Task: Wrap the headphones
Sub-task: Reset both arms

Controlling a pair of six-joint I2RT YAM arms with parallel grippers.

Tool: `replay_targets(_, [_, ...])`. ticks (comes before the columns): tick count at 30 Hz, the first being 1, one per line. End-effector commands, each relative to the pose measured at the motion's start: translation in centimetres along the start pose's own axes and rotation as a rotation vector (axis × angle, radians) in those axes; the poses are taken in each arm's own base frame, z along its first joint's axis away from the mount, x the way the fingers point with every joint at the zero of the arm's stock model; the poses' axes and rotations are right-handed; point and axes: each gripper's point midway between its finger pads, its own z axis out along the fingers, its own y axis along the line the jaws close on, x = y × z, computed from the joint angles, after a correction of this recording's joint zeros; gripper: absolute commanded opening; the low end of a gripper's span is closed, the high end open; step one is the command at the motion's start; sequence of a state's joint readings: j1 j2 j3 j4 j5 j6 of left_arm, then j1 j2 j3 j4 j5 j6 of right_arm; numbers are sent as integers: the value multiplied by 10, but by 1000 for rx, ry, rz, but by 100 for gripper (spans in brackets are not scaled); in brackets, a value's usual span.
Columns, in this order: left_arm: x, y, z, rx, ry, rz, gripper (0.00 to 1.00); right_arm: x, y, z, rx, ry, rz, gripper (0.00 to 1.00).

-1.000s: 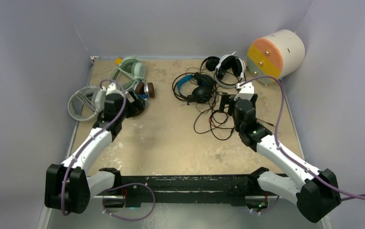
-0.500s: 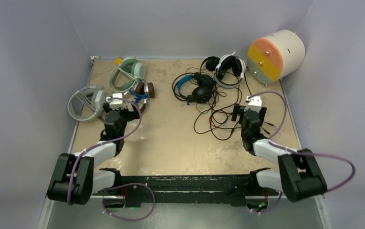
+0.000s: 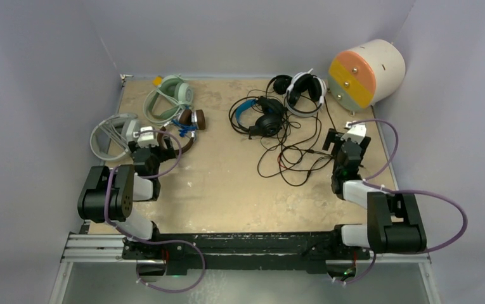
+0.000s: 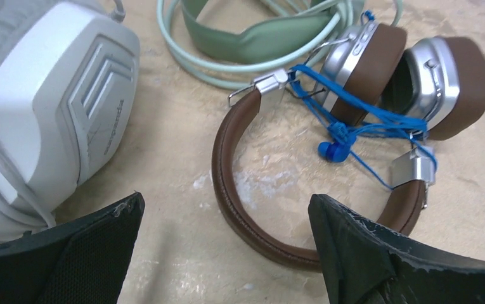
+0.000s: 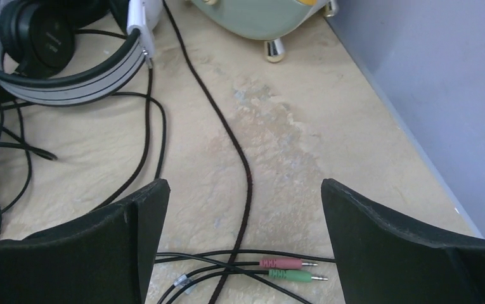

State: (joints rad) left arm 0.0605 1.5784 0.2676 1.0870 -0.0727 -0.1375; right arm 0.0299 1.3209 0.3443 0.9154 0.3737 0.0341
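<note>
Between the fingers of the left gripper point(image 4: 224, 199), which stand spread wide with nothing in their grasp, lies the near curve of the brown headphones point(image 4: 217, 158), flat on the table point(image 4: 163, 145). Its 2 brown-padded cups sit beyond the finger on the right of the wrist view, with a thin blue cable point(image 4: 354, 130) wound around them. Beyond the other finger rests the white-grey headset point(image 4: 62, 95), close to that fingertip; whether they touch I cannot tell. Farther ahead of the fingers lies the mint-green headset point(image 4: 258, 38), with its pale green cable looped beside it.

The right gripper point(image 5: 245, 185) is likewise wide open and holds nothing. A thick black cable point(image 5: 243, 158) runs along the table through the gap between its fingers. Close in behind the fingertips lie 2 jack plugs side by side, 1 pink plug point(image 5: 281, 262) and 1 green plug point(image 5: 284, 274). Ahead of the finger on the left of that view is the black-and-white headset point(image 5: 75, 88), with loose thin cables trailing toward that finger. Ahead of the gap stands the cream cylinder point(image 5: 252, 19). In the top view, the black headset with the blue headband point(image 3: 258, 114) lies well to the left of those fingers, its cable loose.
</note>
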Motion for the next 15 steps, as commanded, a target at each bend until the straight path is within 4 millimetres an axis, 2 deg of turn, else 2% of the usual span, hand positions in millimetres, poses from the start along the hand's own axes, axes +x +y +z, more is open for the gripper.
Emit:
replay_targets(1, [-29,-8,0,54,-124,-11,100,6,14,1,-76,-11,12,90])
replay_targets(2, [-28,-8,0,54,-122,-11,100,18,9,3,-47,-22,10,90])
replay_targets(3, [-28,-9,0,55,-127,-11,100,9,14,3,-87,-127,-21,90])
replay_targets(4, [-29,-9,0,56,-133,-11,100,10,23,0,-152,-176,-55,90])
replay_targets(5, [-29,-9,0,59,-132,-9,100,17,32,-2,-190,-155,-92,96])
replay_targets(7, [-27,-15,-3,99,-129,9,100,32,51,1,-285,-47,-108,99])
replay_targets(10, [-28,-25,-9,164,-151,46,100,33,51,6,-281,-35,-114,99])
replay_targets(13, [-24,-28,4,170,-91,50,100,30,52,8,-282,-54,-110,96])
replay_targets(15, [-23,-28,7,169,-78,54,100,32,48,8,-260,-33,-105,99])
